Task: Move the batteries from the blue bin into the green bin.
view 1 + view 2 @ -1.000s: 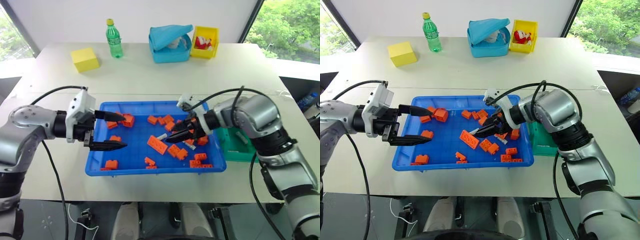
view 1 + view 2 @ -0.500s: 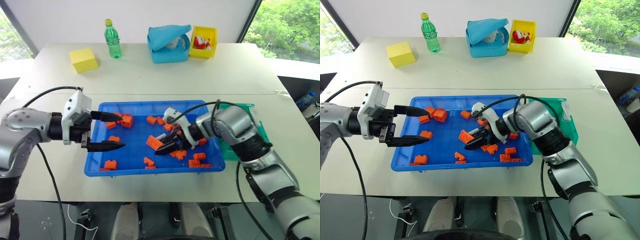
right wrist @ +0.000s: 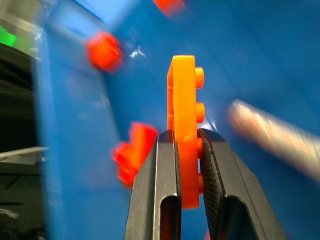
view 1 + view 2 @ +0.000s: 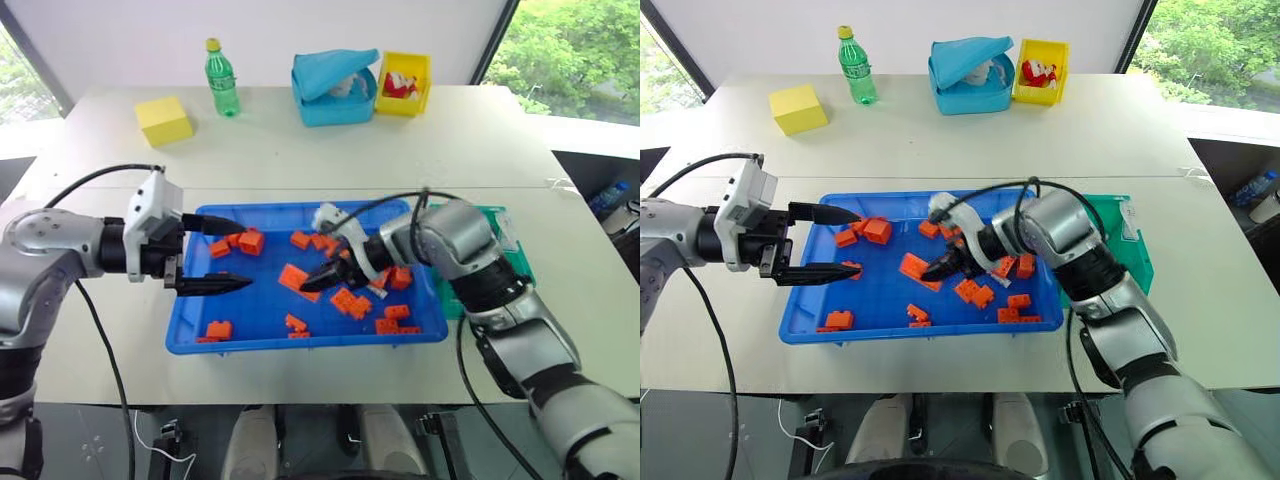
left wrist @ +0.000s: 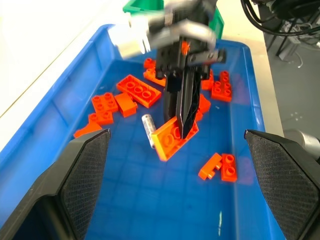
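White table (image 4: pixel 300 150); plain white wall (image 4: pixel 270 30) behind; windows (image 4: pixel 570 45) show green trees.

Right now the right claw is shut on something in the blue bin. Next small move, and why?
Probably open the right claw and drop the orange brick back into the blue bin. Its fingers pinch that flat brick on edge, not a battery. A battery lies loose right beside the brick, so a regrasp there looks like the shortest fix.
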Action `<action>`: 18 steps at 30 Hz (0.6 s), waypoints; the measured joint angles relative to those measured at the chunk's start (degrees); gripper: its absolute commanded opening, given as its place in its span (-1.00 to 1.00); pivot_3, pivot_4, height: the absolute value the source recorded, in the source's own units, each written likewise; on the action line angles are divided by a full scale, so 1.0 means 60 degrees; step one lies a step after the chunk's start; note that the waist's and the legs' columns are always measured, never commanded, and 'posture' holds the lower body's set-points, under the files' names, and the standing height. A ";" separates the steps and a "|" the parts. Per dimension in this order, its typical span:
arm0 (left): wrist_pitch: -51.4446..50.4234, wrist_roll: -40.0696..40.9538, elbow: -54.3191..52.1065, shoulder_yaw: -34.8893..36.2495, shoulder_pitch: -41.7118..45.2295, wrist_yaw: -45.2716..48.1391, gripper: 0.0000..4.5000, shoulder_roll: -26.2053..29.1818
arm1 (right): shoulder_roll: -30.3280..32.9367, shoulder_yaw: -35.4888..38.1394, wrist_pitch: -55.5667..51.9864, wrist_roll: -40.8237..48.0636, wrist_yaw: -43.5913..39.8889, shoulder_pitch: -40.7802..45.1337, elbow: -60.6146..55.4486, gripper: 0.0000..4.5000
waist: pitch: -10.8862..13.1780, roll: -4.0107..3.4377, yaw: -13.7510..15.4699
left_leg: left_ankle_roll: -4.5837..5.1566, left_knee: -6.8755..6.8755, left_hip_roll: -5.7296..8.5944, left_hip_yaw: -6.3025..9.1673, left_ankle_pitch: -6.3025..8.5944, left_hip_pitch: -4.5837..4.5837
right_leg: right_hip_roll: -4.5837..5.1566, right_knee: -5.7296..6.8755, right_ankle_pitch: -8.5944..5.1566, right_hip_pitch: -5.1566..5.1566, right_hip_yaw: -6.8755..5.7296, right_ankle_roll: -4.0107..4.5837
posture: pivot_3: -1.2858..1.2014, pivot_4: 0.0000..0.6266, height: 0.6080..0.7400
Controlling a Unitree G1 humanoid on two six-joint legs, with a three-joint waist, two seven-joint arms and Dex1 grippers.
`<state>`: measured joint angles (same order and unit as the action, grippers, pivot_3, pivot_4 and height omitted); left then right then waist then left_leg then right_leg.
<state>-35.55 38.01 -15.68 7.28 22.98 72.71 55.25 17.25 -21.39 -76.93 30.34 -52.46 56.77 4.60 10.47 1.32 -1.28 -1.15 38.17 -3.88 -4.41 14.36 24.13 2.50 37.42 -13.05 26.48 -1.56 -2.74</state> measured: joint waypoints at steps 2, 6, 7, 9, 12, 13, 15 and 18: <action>0.0010 -0.0006 0.0009 -0.0075 0.0067 0.0001 1.00 -0.0075 | -0.0912 -0.0084 0.0443 -0.0033 0.0167 0.0388 0.0167 -0.99 | 0.0000 0.0001 0.0026 | 0.0000 -0.0005 0.0000 0.0007 0.0000 -0.0005 | -0.0001 0.0011 -0.0001 -0.0002 -0.0005 0.0001 | 0.03 -0.52 0.93; 0.0007 -0.0005 0.0044 -0.0195 0.0120 -0.0025 1.00 -0.0092 | -0.1886 -0.0840 0.1720 -0.0908 0.0667 0.0569 0.1392 -0.99 | -0.0009 0.0014 0.0091 | -0.0001 0.0006 0.0009 0.0002 0.0000 0.0004 | 0.0019 0.0006 0.0000 -0.0008 -0.0009 0.0000 | 0.03 -0.52 0.93; 0.0000 -0.0044 0.0082 -0.0191 0.0122 -0.0042 1.00 -0.0078 | -0.2029 -0.1053 0.2120 -0.1231 0.0798 0.0577 0.1854 -0.76 | -0.0009 0.0016 0.0095 | -0.0001 0.0010 0.0014 -0.0001 -0.0001 0.0009 | 0.0026 -0.0001 0.0000 -0.0009 -0.0008 0.0000 | 0.03 -0.52 0.93; -0.0038 -0.0088 0.0161 -0.0213 0.0110 -0.0077 1.00 -0.0078 | -0.2068 -0.1352 0.2896 -0.1759 0.0816 0.0635 0.2308 -0.35 | -0.0009 0.0018 0.0096 | -0.0002 0.0015 0.0015 0.0000 -0.0001 0.0019 | 0.0028 -0.0010 0.0002 -0.0008 -0.0007 -0.0003 | 0.03 -0.52 0.93; -0.0028 -0.0036 0.0096 -0.0207 0.0109 -0.0089 1.00 -0.0081 | -0.1639 -0.1874 0.3958 -0.2407 0.0355 0.0830 0.2344 0.04 | -0.0010 0.0021 0.0085 | -0.0002 0.0012 0.0014 0.0003 -0.0001 0.0021 | 0.0025 -0.0014 0.0003 -0.0007 -0.0008 -0.0005 | 0.03 -0.52 0.93; -0.0028 -0.0013 0.0027 -0.0204 0.0106 -0.0093 1.00 -0.0082 | -0.1302 -0.2046 0.4238 -0.2492 -0.0028 0.0861 0.2170 0.04 | -0.0009 0.0021 0.0091 | -0.0001 0.0010 0.0014 0.0006 -0.0001 0.0024 | 0.0024 -0.0014 0.0003 -0.0004 -0.0010 -0.0005 | 0.03 -0.52 0.93; -0.0028 0.0019 -0.0052 -0.0196 0.0085 -0.0104 1.00 -0.0084 | -0.0486 -0.2306 0.4821 -0.2738 -0.0867 0.0899 0.1712 0.04 | -0.0009 0.0021 0.0094 | -0.0001 0.0008 0.0013 0.0007 -0.0001 0.0024 | 0.0023 -0.0014 0.0002 -0.0002 -0.0011 -0.0005 | 0.03 -0.52 0.93; -0.0021 0.0023 -0.0058 -0.0181 0.0009 -0.0118 1.00 -0.0086 | 0.1192 -0.2862 0.6176 -0.3354 -0.2347 0.0887 0.0938 0.04 | -0.0008 0.0020 0.0085 | -0.0001 0.0008 0.0014 0.0006 0.0000 0.0022 | 0.0022 -0.0016 0.0001 -0.0003 -0.0012 -0.0006 | 0.03 -0.52 0.93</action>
<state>-35.67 38.15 -16.03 6.19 23.03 72.00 54.74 24.40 -38.56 -39.87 10.22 -66.54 62.09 10.23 10.42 1.44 -0.77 -1.15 38.22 -3.79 -4.37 14.36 24.27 2.63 37.33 -13.04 26.46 -1.63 -2.78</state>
